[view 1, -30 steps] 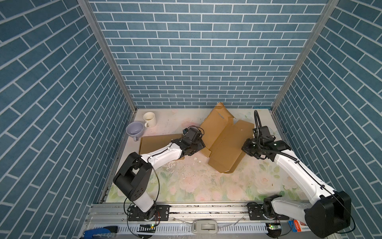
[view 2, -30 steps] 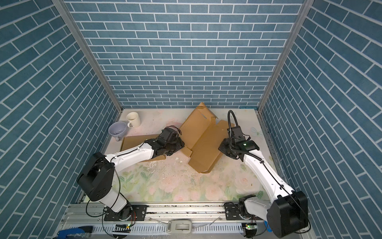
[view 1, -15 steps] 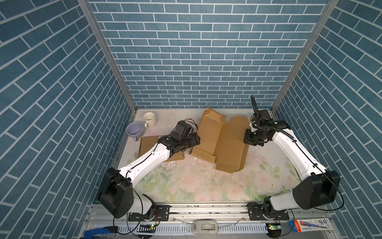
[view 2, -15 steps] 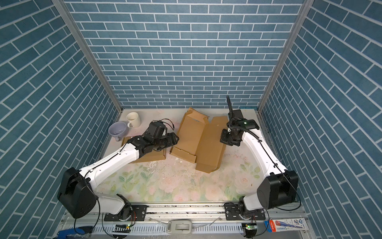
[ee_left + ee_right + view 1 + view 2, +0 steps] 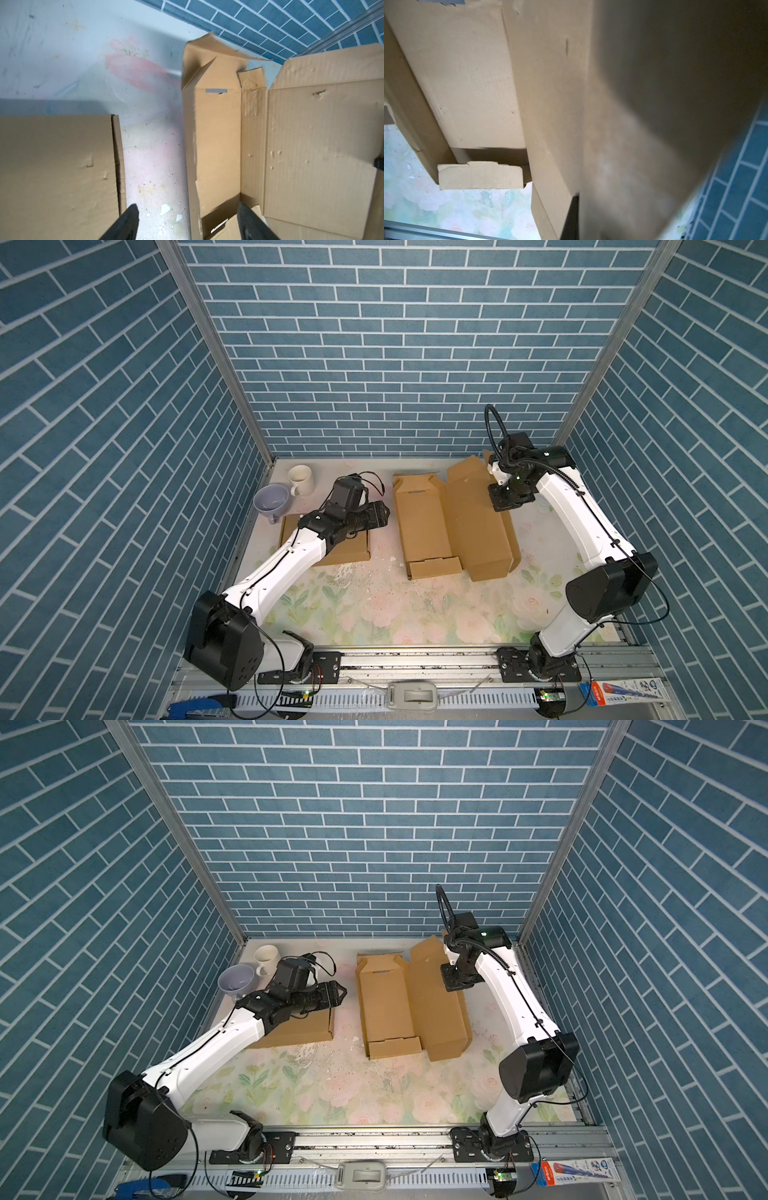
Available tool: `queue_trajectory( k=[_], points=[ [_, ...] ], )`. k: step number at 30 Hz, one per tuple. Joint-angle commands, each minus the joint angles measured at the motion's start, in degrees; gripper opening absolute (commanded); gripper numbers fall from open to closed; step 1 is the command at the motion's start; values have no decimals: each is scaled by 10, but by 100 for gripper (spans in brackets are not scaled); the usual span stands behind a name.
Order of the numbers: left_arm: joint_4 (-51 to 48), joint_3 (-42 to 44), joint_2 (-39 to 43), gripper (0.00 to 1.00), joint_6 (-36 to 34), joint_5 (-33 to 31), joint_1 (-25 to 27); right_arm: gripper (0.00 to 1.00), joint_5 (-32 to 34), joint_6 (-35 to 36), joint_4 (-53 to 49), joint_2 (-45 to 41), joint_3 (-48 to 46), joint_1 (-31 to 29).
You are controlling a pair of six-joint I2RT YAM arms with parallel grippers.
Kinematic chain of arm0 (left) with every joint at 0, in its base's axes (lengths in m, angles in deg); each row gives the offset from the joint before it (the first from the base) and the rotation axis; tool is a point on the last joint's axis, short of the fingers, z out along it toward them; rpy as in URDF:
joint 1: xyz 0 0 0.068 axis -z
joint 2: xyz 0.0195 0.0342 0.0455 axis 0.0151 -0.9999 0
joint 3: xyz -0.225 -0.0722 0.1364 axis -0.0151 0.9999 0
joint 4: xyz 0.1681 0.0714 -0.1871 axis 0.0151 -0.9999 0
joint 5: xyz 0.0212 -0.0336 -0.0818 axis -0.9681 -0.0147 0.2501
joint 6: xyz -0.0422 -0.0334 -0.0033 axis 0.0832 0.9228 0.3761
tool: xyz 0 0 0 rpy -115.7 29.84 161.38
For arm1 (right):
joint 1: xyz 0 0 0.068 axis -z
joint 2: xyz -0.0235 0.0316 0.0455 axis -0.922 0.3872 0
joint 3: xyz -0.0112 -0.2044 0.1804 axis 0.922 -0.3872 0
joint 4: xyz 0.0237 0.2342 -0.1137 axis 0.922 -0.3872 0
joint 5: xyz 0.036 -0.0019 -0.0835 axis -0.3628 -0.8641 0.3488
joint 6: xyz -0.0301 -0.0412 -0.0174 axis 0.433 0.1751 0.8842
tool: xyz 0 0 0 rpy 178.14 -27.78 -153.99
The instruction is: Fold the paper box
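Left wrist: bare mat [image 5: 153,166] beside box [image 5: 216,135] edge.

Paper box [image 5: 424,514] stands open on the table [image 5: 374,614], far ctr-R, long axis near-to-far in both top views. A small flap sits at the near end of its L panel, and its R panel stops short of the table's far-R corner. Flat cardboard sheet [image 5: 349,549] lies L of the box, apart, w/ bare table btwn. Mug [image 5: 300,480] stands in the far-L corner. Cup [image 5: 272,499] is just L and nearer, beside the sheet's far-L corner. Left gripper [image 5: 384,516] is above the sheet's far-R corner, pointing R at the box, not touching. Right gripper [image 5: 505,504] is on the box's R panel, toward the far end. Rail [image 5: 415,664] runs along the near edge, w/ a packet [image 5: 623,691] at near-R beyond it.
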Motion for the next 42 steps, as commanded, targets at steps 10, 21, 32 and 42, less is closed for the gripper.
queue_trajectory(
  k=[10,21,32,42],
  points=[
    [119,75,50,71,-69,97,-105,0,124,430,15,63,99,-74],
    [92,32,-109,65,-42,174,-151,0,109,512,204,-37,-93,-92],
    [92,65,-166,60,41,203,-80,0,115,512,249,-58,-135,-99],
    [267,136,-151,52,227,247,-16,0,120,502,267,-54,-141,-105]
  ],
)
